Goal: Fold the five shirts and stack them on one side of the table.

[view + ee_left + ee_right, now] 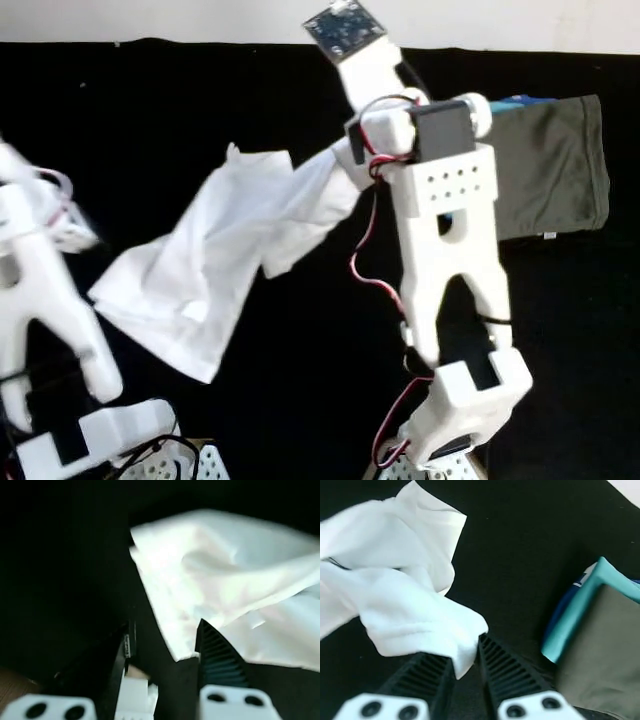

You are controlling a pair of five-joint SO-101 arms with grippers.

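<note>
So the white shirt (pixel 215 260) was held up at one end, unfolded and pretty crumpled, over the middle of the table (pixel 150 100). It ran slantwise from near the left edge up toward the far middle. The right arm (pixel 450 250) stood over the middle of the table. The right gripper (pixel 466 666) had its fingers pinched shut on a bunched-up bit at the far end of the shirt, and the rest of the fabric trailed away from it.

The left arm (pixel 40 290) was over at the left edge. The left gripper (pixel 167 652) had its fingers spread apart with nothing in them, and the shirt's edge was just beside one fingertip (pixel 215 650).

Over by the far right corner was a pile of folded ones, well apart from the white shirt. The grey shirt (pixel 550 165) was on top, with a teal shirt (pixel 575 615) and a blue shirt (pixel 558 612) peeking out from under it.
</note>
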